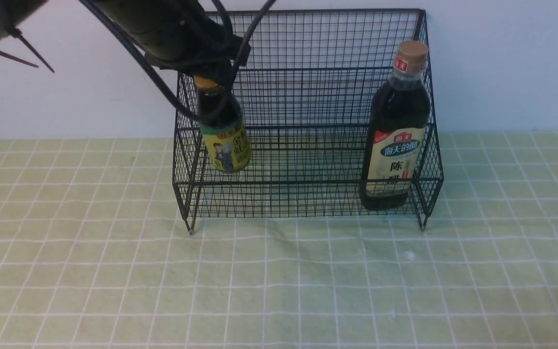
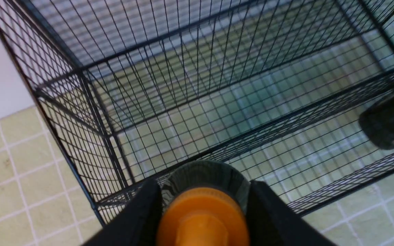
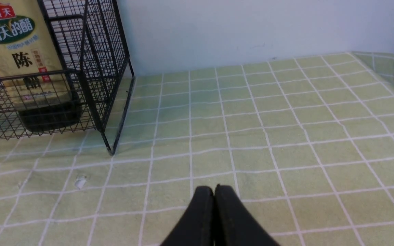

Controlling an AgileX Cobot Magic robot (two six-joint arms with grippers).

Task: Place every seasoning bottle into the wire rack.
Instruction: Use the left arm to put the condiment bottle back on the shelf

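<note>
The left tool grips the short bottle by its orange cap, inside the rack near its left side. The tall bottle leans at the rack's right side. The right tool is closed, in front of the rack.

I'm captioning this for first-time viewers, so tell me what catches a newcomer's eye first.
Probably the tall dark bottle with the cream label, leaning inside the right end of the black wire rack. Next, the short bottle with a yellow label and orange cap, at the rack's left end, its cap between the jaws of the left gripper.
</note>
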